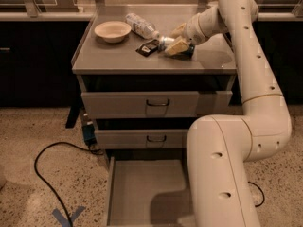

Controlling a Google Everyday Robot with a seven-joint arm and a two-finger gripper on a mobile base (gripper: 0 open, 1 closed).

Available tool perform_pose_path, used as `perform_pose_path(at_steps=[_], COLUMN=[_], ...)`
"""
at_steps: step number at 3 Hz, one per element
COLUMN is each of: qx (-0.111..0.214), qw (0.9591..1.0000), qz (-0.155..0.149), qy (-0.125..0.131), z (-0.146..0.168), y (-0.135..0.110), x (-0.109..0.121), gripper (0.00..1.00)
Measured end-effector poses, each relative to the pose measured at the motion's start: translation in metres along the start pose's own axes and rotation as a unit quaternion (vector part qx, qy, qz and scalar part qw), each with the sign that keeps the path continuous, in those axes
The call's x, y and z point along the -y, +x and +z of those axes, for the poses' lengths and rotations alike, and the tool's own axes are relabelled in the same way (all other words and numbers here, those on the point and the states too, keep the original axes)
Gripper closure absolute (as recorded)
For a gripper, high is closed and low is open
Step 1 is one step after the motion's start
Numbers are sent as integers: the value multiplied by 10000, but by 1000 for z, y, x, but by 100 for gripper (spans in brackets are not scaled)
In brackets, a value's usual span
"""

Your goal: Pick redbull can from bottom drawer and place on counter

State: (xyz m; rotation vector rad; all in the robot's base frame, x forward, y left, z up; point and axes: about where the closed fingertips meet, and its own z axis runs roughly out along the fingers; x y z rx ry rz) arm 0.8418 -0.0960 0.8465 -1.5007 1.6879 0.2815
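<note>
The redbull can (166, 42) is low over the counter (118, 58), near its middle right, with its silver end pointing left. My gripper (177, 39) reaches in from the right and is opening around the can, one pale finger (179, 30) behind it and one in front. The can's far end shows to the right of the front finger. The bottom drawer (142, 190) is pulled open below, and the part of its floor that I can see is bare. My arm covers the drawer's right part.
On the counter are a cream bowl (112, 30) at the left, a clear plastic bottle (141, 25) lying behind the can, and a dark packet (147, 48) next to it. The two upper drawers (147, 104) are shut. A black cable (45, 167) and blue tape (67, 216) lie on the floor at the left.
</note>
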Motion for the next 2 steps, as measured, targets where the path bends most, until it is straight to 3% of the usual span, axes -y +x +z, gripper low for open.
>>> perform_pose_path(at_steps=[1,2], qx=[0,0], qw=[10000,10000], qz=[0,0], qy=[0,0], z=[0,0], y=[0,0], x=[0,0], gripper=[0,0])
